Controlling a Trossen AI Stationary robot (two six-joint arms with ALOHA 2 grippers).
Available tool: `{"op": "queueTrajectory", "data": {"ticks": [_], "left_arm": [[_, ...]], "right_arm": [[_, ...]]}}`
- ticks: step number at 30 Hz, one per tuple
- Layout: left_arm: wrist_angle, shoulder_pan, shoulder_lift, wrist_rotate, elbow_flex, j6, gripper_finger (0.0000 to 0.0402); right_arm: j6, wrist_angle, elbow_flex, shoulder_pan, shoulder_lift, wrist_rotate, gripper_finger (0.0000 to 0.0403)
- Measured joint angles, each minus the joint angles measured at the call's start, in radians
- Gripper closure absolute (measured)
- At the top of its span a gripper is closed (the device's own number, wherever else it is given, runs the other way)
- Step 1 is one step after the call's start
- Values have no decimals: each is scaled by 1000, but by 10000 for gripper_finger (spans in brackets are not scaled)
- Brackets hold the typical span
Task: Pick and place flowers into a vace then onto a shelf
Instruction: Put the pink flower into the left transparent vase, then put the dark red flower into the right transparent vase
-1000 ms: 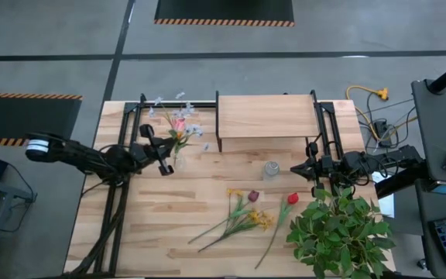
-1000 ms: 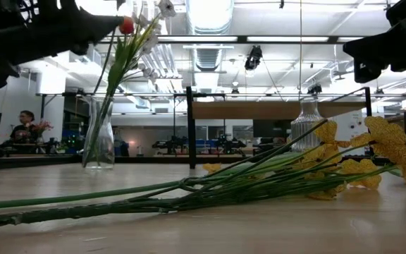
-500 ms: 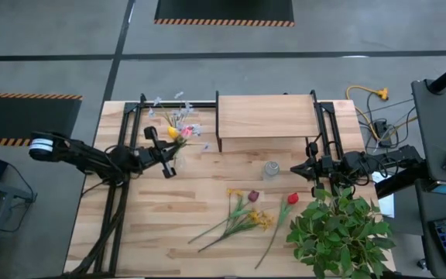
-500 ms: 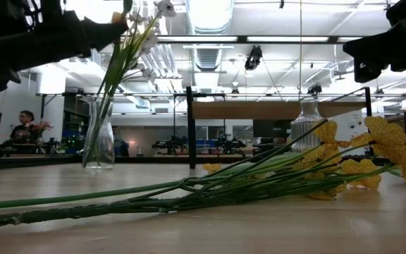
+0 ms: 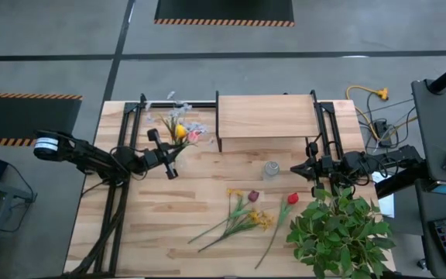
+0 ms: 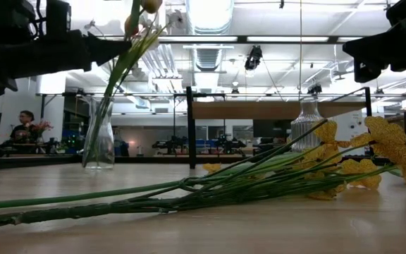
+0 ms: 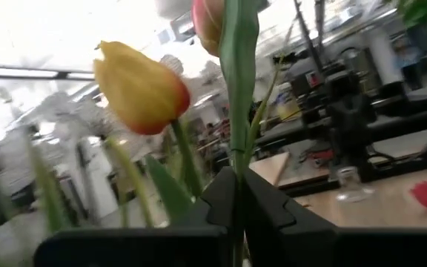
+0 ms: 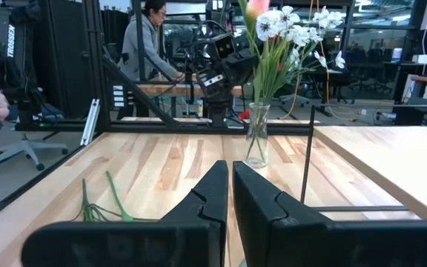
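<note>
A clear glass vase (image 6: 99, 141) stands at the table's left and holds several flowers (image 5: 181, 130): a yellow head (image 7: 143, 87), a pink one and pale blue-white sprigs. My left gripper (image 5: 169, 164) is beside the vase, above its mouth, shut on a green stem. More flowers (image 5: 242, 217) and a red tulip (image 5: 291, 199) lie flat on the table's middle. The shelf (image 5: 265, 116) stands at the far middle. My right gripper (image 5: 296, 169) is shut and empty at the right, beside a ribbed glass vase (image 5: 271, 169). My left gripper pinches one green stem (image 7: 237, 159) between its two fingers, well below the flower heads. The fingers come about level from the table's left and lie across the stem. The stem slants up out of the vase's mouth (image 6: 101, 99), leaning toward the right.
A bushy green plant (image 5: 339, 229) fills the near right corner. Black frames stand at the far left (image 5: 134, 124) and far right (image 5: 327, 128). A person (image 8: 150, 37) stands beyond the table in the right wrist view.
My left gripper has gone a little toward the table's right edge, still shut on the stem. The flower heads in the vase have swung with it, and the stems now lean more to the right, while the vase has stayed in place.
</note>
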Motion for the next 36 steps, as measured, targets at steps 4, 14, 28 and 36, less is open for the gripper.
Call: {"op": "queueTrajectory", "data": {"ticks": [4, 14, 28, 36], "left_arm": [[-1, 0, 0, -105, 0, -19, 393], [-10, -1, -7, -245, -16, -122, 243], [-66, -75, -15, -250, -19, -114, 133], [-66, -156, -38, -241, -6, -114, 133]], "right_arm": [[0, 4, 0, 0, 0, 0, 390], [-22, 5, 0, 0, 0, 0, 390], [-32, 11, 0, 0, 0, 0, 390], [-44, 12, 0, 1, 0, 0, 390]]}}
